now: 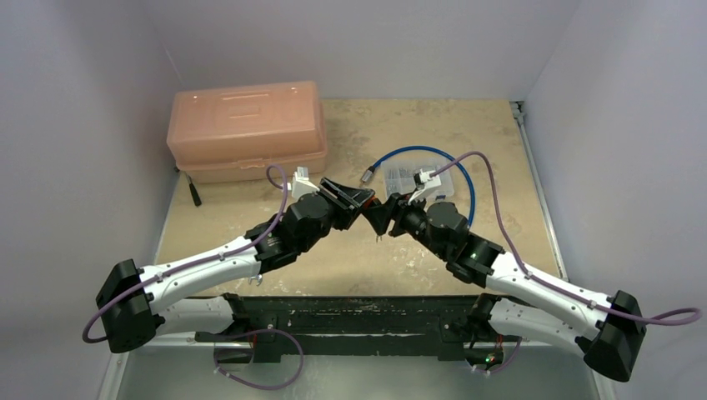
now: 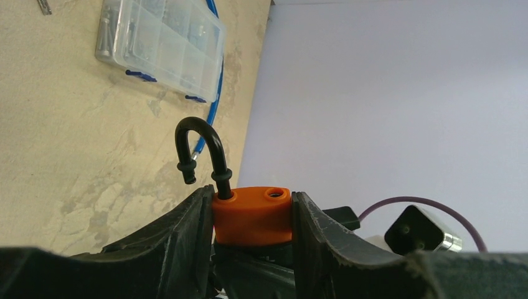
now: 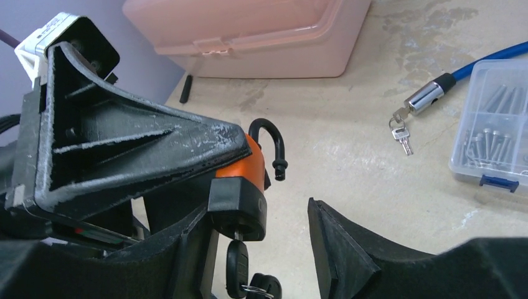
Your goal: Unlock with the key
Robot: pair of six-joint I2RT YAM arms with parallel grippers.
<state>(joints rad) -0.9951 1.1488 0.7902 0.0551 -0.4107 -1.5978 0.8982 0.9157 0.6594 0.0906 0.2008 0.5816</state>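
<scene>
My left gripper point(image 2: 252, 218) is shut on an orange padlock point(image 2: 252, 215) with a black base, held above the table. Its black shackle point(image 2: 199, 146) is sprung open, one end free of the body. In the right wrist view the padlock point(image 3: 246, 177) shows its black base, with a black-headed key point(image 3: 236, 265) stuck in the keyhole and a second key hanging from its ring. My right gripper point(image 3: 261, 240) is open, its fingers on either side of the key without touching it. In the top view both grippers point(image 1: 367, 208) meet at mid table.
A pink plastic toolbox point(image 1: 246, 129) stands at the back left. A blue cable lock point(image 1: 433, 162) with small keys point(image 3: 401, 134) loops round a clear screw organiser point(image 1: 417, 179) at mid right. A black-handled screwdriver point(image 1: 194, 193) lies by the toolbox.
</scene>
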